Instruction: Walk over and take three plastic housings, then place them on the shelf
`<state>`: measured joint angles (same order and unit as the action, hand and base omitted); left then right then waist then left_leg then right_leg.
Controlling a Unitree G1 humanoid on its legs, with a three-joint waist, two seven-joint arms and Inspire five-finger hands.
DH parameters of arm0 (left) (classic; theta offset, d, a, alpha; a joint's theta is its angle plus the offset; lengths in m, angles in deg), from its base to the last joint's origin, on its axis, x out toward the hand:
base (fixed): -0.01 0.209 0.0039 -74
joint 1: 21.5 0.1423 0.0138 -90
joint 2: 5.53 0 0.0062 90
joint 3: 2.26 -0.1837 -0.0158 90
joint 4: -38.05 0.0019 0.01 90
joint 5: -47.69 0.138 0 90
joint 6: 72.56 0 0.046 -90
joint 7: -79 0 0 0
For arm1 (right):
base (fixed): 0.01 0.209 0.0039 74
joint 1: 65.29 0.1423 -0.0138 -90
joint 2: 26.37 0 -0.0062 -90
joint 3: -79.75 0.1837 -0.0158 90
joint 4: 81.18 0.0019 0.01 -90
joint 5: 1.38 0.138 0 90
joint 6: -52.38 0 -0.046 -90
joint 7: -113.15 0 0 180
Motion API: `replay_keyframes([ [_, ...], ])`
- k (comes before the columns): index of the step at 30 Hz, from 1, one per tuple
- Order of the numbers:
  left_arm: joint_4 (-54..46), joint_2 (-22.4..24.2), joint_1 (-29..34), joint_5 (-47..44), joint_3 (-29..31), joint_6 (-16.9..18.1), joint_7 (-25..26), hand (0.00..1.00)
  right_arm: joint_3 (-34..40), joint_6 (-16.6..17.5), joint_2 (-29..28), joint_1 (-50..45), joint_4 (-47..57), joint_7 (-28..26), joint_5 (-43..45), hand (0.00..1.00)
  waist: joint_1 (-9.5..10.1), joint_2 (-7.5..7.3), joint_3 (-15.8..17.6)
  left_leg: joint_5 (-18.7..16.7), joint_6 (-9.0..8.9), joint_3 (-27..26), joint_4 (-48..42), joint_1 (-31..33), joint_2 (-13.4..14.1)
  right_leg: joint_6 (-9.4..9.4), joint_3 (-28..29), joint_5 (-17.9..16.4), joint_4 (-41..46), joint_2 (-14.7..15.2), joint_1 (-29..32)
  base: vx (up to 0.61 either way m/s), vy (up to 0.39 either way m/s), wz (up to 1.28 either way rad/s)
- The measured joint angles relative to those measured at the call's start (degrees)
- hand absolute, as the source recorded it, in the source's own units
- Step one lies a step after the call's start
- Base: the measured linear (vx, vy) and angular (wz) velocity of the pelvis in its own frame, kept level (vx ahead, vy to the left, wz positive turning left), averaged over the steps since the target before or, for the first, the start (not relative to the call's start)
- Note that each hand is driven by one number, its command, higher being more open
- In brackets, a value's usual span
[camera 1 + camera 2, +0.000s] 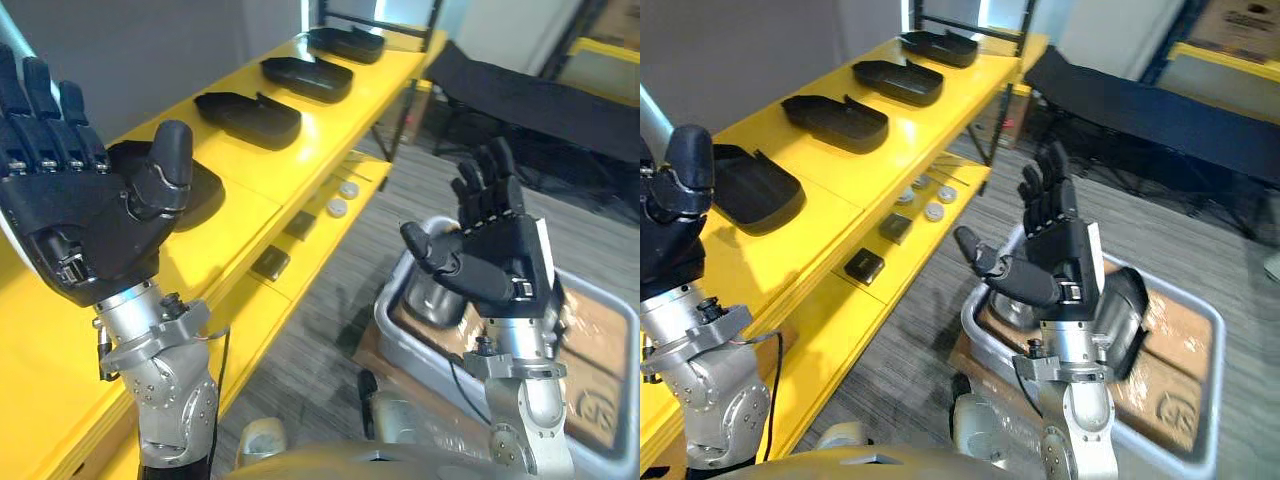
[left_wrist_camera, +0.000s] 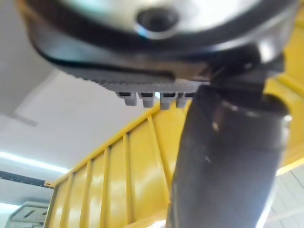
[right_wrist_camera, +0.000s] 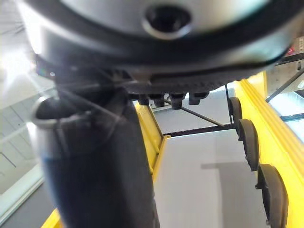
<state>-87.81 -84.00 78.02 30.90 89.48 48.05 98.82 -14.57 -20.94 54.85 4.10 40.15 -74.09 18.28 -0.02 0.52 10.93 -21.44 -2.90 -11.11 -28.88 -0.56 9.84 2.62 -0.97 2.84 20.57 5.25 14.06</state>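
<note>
My left robot hand (image 1: 85, 220) and my right robot hand (image 1: 497, 250) are both lifted, fingers straight, holding nothing. Four black plastic housings (image 1: 248, 118) lie in a row on the yellow shelf (image 1: 300, 175) at my left. A grey bin (image 1: 390, 305) stands on the floor behind my right robot hand.

A grey bin (image 1: 392, 302) lined with brown cardboard (image 1: 600, 350) stands on the striped grey floor (image 1: 325, 335), a black cot (image 1: 540, 100) beyond it.

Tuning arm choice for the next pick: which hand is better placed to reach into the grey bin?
Right. The right hand is open and empty, raised above the grey bin. The left hand, also open and empty, is up by the yellow shelf, away from the bin.
</note>
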Motion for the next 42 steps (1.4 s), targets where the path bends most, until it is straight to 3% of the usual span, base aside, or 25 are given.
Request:
replay_keyframes([
  [3, 1.14, -0.12, -0.05, 0.22, 3.04, -0.93, 0.46, 1.00, -4.66, 1.04, 1.41, 5.58, -1.74, 0.71, -0.94, 1.00, 0.37, 0.23, -0.81, 6.15, -0.13, -2.85, 6.78, -0.27, 1.32, -2.91, -7.31, -5.37, 10.73, 4.79, -1.00, -0.27, -0.027, -0.66],
  [4, 2.78, -0.09, -0.02, 0.21, 4.08, -1.28, 0.57, 1.00, -6.71, 1.87, 1.79, 9.47, -4.77, 1.58, -1.58, 1.00, 1.19, 0.48, -1.18, 8.99, -0.61, -4.25, 9.66, -0.03, 2.61, -4.21, -9.90, -6.48, 14.35, 7.72, -2.76, -0.23, -0.185, -0.73],
  [6, 5.36, 0.05, 0.26, -0.12, 5.46, -3.20, 0.34, 1.00, -9.10, 2.12, 1.32, 15.07, -11.22, 4.71, -4.98, 1.00, 2.83, -0.18, -1.77, 12.68, -1.74, -6.48, 13.22, 0.26, 3.96, -4.43, -11.52, -6.62, 16.97, 12.94, -6.10, -0.25, -0.283, -0.78],
  [7, 6.87, 0.13, 1.20, -0.92, 6.46, -4.26, 0.13, 1.00, -10.67, 1.97, 0.99, 17.67, -15.65, 6.50, -6.69, 1.00, 4.01, -1.20, -2.38, 14.97, -2.83, -8.23, 14.70, 0.57, 4.57, -4.30, -11.39, -6.21, 17.20, 16.57, -8.06, -0.20, -0.385, -0.86],
  [8, 7.30, 0.43, 3.13, -1.16, 7.50, -5.43, -0.05, 1.00, -12.11, 1.09, 0.38, 18.47, -18.28, 8.00, -8.09, 1.00, 4.73, -2.79, -3.37, 16.54, -3.92, -9.58, 15.05, 1.74, 4.88, -4.45, -11.48, -2.03, 15.67, 19.88, -9.44, -0.18, -0.418, -0.88],
  [9, 7.45, 0.73, 4.08, -1.28, 8.13, -5.67, -0.20, 1.00, -12.77, 0.31, -0.22, 18.33, -18.78, 8.65, -8.20, 1.00, 4.98, -4.28, -4.32, 16.97, -4.64, -10.02, 14.73, 2.63, 4.79, -4.50, -11.20, 1.16, 13.27, 20.58, -9.67, -0.19, -0.454, -0.92],
  [10, 8.89, 2.47, 5.53, -1.62, 8.00, -6.08, -0.54, 1.00, -13.08, -1.13, -0.07, 17.04, -19.46, 9.86, -8.18, 1.00, 6.04, -2.76, -4.69, 17.52, -4.24, -8.78, 15.47, 3.30, 5.67, -3.84, -12.36, -0.75, 10.32, 17.90, -9.11, -0.15, -0.337, -1.10],
  [11, 9.57, 4.37, 7.80, -3.15, 7.09, -6.52, -1.14, 1.00, -12.62, -2.79, 0.56, 15.71, -20.15, 10.74, -8.14, 1.00, 6.35, -0.46, -5.62, 17.30, -4.39, -6.69, 18.44, 2.76, 4.81, -2.22, -11.23, 0.27, 3.40, 14.26, -9.71, -0.12, -0.247, -1.09],
  [12, 9.44, 4.65, 8.27, -3.78, 7.01, -6.68, -1.51, 1.00, -12.01, -3.35, 0.25, 15.23, -20.41, 10.97, -8.11, 1.00, 6.23, 0.81, -6.31, 18.64, -4.06, -7.06, 19.60, 2.63, 5.53, -0.33, -10.35, -0.15, 0.02, 12.77, -11.04, -0.03, -0.176, -1.07],
  [13, 9.32, 4.54, 7.87, -4.61, 7.94, -6.68, -2.72, 1.00, -11.17, -4.22, -0.34, 14.46, -20.49, 11.52, -8.04, 1.00, 5.77, 0.13, -5.71, 19.76, -5.21, -8.03, 18.82, 2.72, 6.90, 2.43, -10.52, -3.95, -1.25, 12.18, -11.14, -0.05, -0.233, -0.88],
  [14, 9.36, 4.80, 8.07, -5.84, 8.53, -6.69, -2.76, 1.00, -11.03, -4.77, -0.35, 12.86, -20.47, 10.67, -8.00, 1.00, 5.09, -0.69, -5.59, 19.72, -5.26, -9.68, 17.11, 2.68, 7.85, 5.49, -12.87, -6.04, -4.39, 11.42, -12.65, -0.07, -0.300, -0.85],
  [16, 9.32, 6.68, 8.86, -7.35, 8.73, -6.57, -2.89, 1.00, -10.16, -4.78, 0.53, 9.88, -20.31, 8.62, -7.85, 1.00, 4.31, -0.05, -5.20, 19.99, -5.34, -10.84, 15.38, 2.02, 11.46, 6.74, -14.79, -6.82, -10.56, 7.70, -15.40, -0.11, -0.343, -0.80],
  [18, 9.84, 7.01, 9.09, -10.01, 7.78, -6.63, -2.73, 1.00, -8.49, -4.95, 1.92, 6.93, -20.27, 7.26, -6.68, 1.00, 2.91, 1.29, -4.40, 21.13, -4.36, -10.72, 14.64, 2.10, 14.84, 6.00, -14.39, -7.07, -13.98, 3.83, -16.39, -0.15, -0.363, -0.58],
  [19, 10.18, 7.02, 9.25, -10.86, 7.51, -6.85, -2.76, 1.00, -7.23, -5.48, 2.18, 4.61, -20.28, 6.79, -5.47, 1.00, 1.65, 1.29, -3.92, 23.22, -2.21, -10.31, 14.63, 2.26, 15.67, 4.71, -13.48, -6.63, -14.54, 2.50, -16.26, -0.14, -0.240, -0.29],
  [20, 10.18, 7.03, 9.66, -11.03, 7.53, -6.84, -2.77, 1.00, -6.40, -5.97, 2.20, 3.55, -20.28, 6.66, -4.83, 1.00, 1.20, 1.04, -3.80, 24.30, -1.17, -9.74, 14.63, 2.19, 15.70, 4.14, -12.72, -6.36, -14.91, 2.16, -16.16, -0.11, -0.156, -0.58],
  [21, 10.18, 7.05, 10.74, -11.00, 7.33, -6.87, -2.96, 1.00, -4.37, -6.91, 2.34, 2.00, -20.29, 6.59, -4.14, 1.00, 1.11, 0.14, -3.33, 24.02, -1.31, -6.11, 14.13, 2.04, 14.25, 2.93, -10.57, -6.21, -15.87, 2.09, -15.54, -0.09, -0.080, -0.77],
  [22, 10.19, 7.01, 11.42, -10.96, 7.09, -6.94, -3.25, 1.00, -2.73, -7.74, 2.42, 1.49, -20.32, 6.63, -3.15, 1.00, 1.25, 0.15, -3.32, 22.20, -1.40, -3.53, 13.68, 2.02, 12.58, 2.26, -8.90, -5.49, -16.67, 2.25, -14.75, -0.10, -0.030, -1.02],
  [24, 10.17, 6.98, 12.29, -12.35, 6.53, -6.95, -6.26, 1.00, 0.11, -8.44, 3.67, 1.46, -20.52, 8.23, -1.41, 1.00, 1.52, 0.79, -3.23, 14.87, -0.78, 1.10, 13.21, 2.33, 6.99, 1.54, -5.83, -3.06, -19.68, 2.19, -13.05, -0.09, 0.042, -0.85],
  [26, 10.18, 6.83, 12.41, -12.24, 4.18, -7.33, -8.62, 1.00, 1.25, -8.53, 4.50, 3.80, -22.77, 9.06, -0.73, 1.00, 1.61, 1.75, -3.63, 10.69, -0.63, 3.41, 15.95, 2.24, 4.45, 2.70, -4.95, -0.55, -20.95, 2.43, -10.94, -0.07, 0.102, -0.47],
  [27, 10.39, 6.67, 12.22, -12.21, 3.30, -7.60, -8.90, 1.00, 1.52, -8.53, 4.66, 5.64, -24.79, 9.28, -0.78, 1.00, 1.62, 1.50, -3.54, 10.86, -1.87, 3.07, 16.62, 2.34, 3.97, 3.21, -4.74, 0.14, -21.07, 2.73, -10.16, -0.07, 0.141, -0.43],
  [29, 12.42, 5.55, 10.61, -11.70, 1.06, -10.84, -10.88, 1.00, 1.87, -9.70, 4.05, 11.62, -31.79, 11.40, -1.27, 1.00, 2.30, 0.13, -2.66, 11.54, -3.05, 1.83, 16.31, 2.93, 2.26, 4.43, -4.76, 2.62, -22.47, 4.50, -9.69, -0.05, 0.118, -0.21],
  [32, 20.48, 0.67, 6.00, -4.36, -2.59, -19.44, -14.71, 1.00, 3.11, -11.33, 4.85, 22.45, -43.85, 15.50, -1.21, 1.00, 3.66, -0.09, -1.37, 11.61, -3.30, 1.93, 15.27, 4.57, -0.14, 5.05, -8.92, 5.23, -23.12, 6.84, -8.85, -0.07, 0.116, -0.01],
  [34, 22.69, -1.69, 4.17, 0.07, -4.07, -22.72, -16.41, 1.00, 4.62, -11.32, 6.33, 26.40, -46.08, 17.23, -1.20, 1.00, 4.00, -0.24, 0.20, 11.50, -3.45, 3.19, 14.29, 6.59, -1.10, 5.49, -10.33, 6.14, -24.06, 7.84, -8.71, -0.07, 0.070, 0.31],
  [37, 25.28, -4.56, 2.15, 1.82, -4.27, -25.52, -17.43, 1.00, 6.60, -11.28, 10.68, 36.51, -52.49, 19.52, -1.17, 1.00, 4.75, -0.94, 2.43, 11.47, -3.48, 4.77, 11.61, 11.64, -1.32, 5.25, -11.96, 7.80, -24.99, 8.04, -6.31, -0.09, 0.012, 0.23],
  [42, 30.39, -5.82, -1.08, 1.10, -4.83, -28.30, -17.58, 1.00, 9.43, -11.03, 19.53, 51.82, -63.34, 20.32, 1.48, 1.00, 7.33, -0.04, 7.96, 11.61, -3.62, 7.69, 8.37, 16.50, -1.45, 4.96, -14.46, 9.33, -25.02, 8.03, -4.63, -0.10, -0.011, 0.22],
])
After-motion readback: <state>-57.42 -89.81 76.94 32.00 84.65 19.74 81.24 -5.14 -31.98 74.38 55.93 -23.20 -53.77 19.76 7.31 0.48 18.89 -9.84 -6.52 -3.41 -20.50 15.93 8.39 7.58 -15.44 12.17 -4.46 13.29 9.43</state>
